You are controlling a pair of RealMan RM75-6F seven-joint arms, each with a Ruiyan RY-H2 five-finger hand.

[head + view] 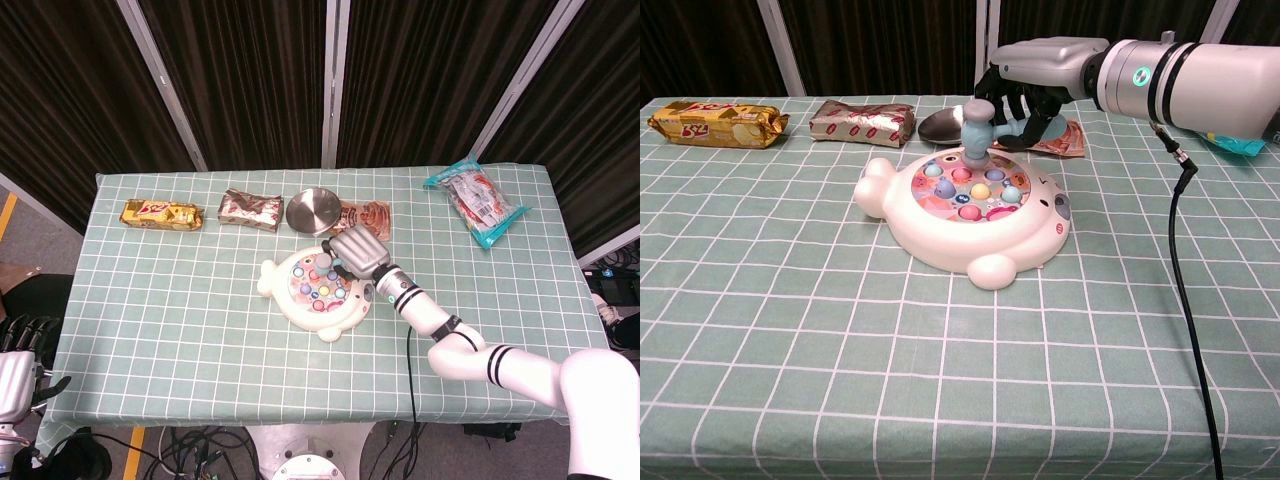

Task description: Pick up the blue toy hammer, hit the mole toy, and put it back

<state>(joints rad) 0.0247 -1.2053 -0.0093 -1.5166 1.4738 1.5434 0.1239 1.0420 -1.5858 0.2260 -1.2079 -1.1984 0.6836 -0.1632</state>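
Right hand (1035, 85) grips blue toy hammer (978, 127) over mole toy (970, 215) far edge.

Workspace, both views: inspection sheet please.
Surface: table under green checked cloth.
Job's things: blue toy hammer raised over the mole toy, head clear of the pegs.
Clutter: metal bowl, yellow snack pack, brown wrapper, red packet, blue-edged bag.
Hands: right hand grips the hammer; left hand low at the frame edge, holding nothing seen.
Cables: black cable along the right arm.
Surroundings: dark curtains.
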